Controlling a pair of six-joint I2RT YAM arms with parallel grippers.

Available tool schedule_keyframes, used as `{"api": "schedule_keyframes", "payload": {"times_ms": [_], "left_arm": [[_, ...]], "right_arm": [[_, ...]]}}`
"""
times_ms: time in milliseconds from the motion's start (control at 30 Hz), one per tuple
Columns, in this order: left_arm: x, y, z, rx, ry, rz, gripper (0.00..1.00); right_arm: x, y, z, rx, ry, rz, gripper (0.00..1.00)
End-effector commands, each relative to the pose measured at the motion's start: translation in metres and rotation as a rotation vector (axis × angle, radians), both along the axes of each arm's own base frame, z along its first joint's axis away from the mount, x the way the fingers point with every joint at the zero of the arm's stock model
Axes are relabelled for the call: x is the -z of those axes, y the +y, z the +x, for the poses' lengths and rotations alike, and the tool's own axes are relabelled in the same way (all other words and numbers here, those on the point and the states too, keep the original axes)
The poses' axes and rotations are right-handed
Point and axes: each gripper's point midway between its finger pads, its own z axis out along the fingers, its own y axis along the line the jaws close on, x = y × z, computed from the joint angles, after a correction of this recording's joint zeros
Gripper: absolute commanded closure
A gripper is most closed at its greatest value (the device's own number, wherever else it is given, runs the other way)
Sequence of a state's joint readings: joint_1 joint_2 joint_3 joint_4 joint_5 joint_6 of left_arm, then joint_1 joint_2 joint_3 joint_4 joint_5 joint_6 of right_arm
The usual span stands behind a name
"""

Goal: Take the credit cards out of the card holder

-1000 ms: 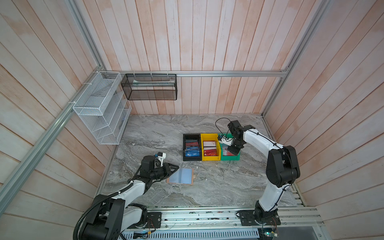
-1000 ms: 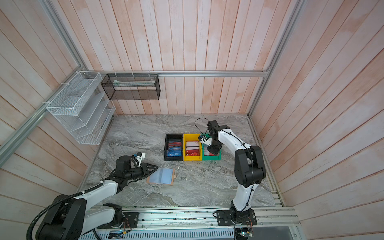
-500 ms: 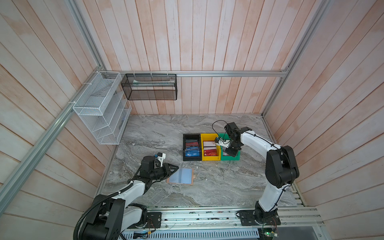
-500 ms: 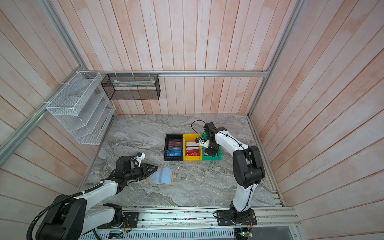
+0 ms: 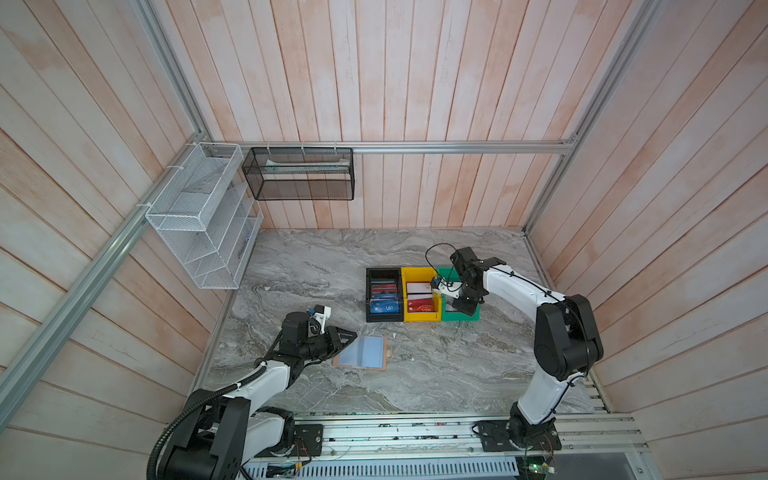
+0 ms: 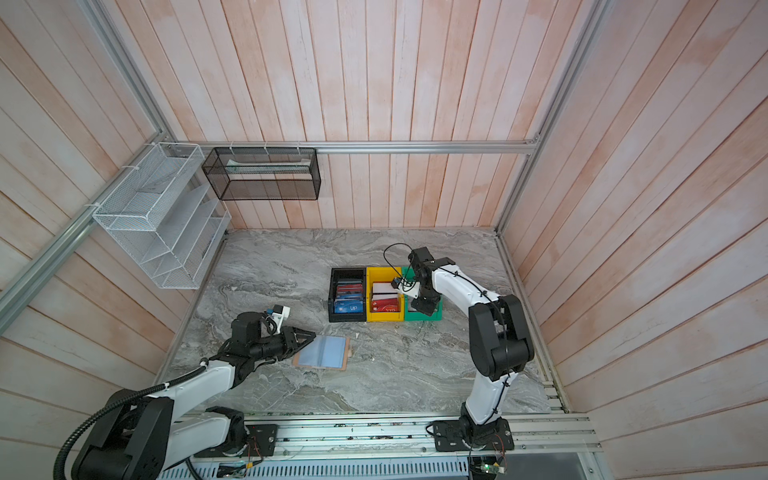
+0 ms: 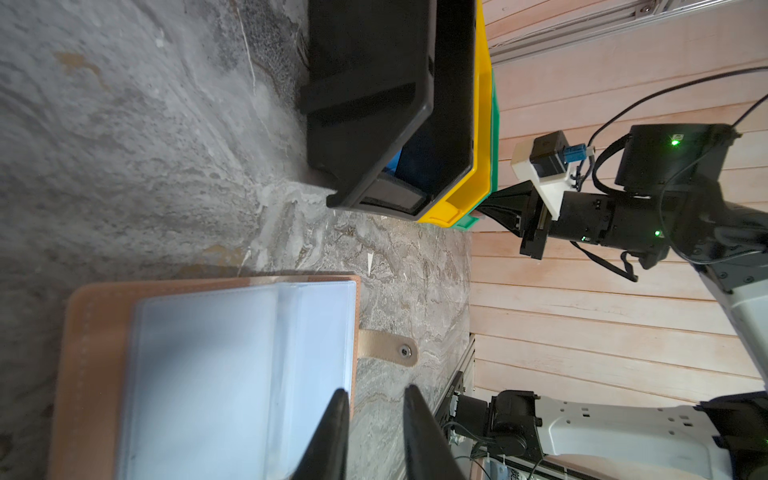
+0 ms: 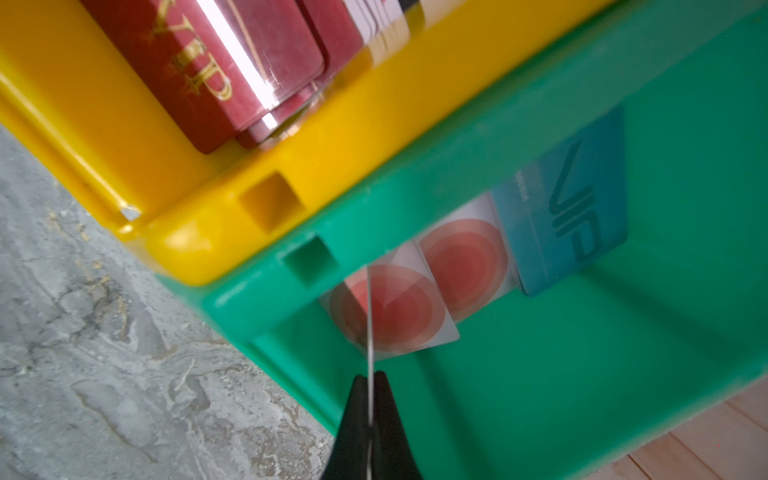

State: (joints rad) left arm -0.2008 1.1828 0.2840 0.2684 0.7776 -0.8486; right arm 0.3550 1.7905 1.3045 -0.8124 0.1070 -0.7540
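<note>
Up front, the card holder (image 5: pixel 362 352) lies open and flat, right at 3 o'clock of the left gripper (image 7: pixel 374 399), whose jaws are a little apart with nothing in them. Further back, around 1 o'clock, the right gripper (image 8: pixel 369 380) is clamped on one card (image 8: pixel 368 316) edge-on above the green bin (image 8: pixel 582 374), where more credit cards (image 8: pixel 461 266) lie.
</note>
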Motion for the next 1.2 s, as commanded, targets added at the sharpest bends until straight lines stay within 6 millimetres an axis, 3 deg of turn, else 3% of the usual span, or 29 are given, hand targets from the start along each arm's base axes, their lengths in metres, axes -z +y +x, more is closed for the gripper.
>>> {"api": "schedule_keyframes", "payload": {"times_ms": [0, 1167], "left_arm": [[0.000, 0.002, -0.001, 0.005, -0.023, 0.011, 0.74], [0.007, 0.004, 0.002, -0.001, -0.003, 0.029, 0.74]], "right_arm": [[-0.002, -0.002, -0.005, -0.014, 0.001, -0.011, 0.93], [-0.006, 0.029, -0.007, -0.095, 0.012, 0.107, 0.81]]}}
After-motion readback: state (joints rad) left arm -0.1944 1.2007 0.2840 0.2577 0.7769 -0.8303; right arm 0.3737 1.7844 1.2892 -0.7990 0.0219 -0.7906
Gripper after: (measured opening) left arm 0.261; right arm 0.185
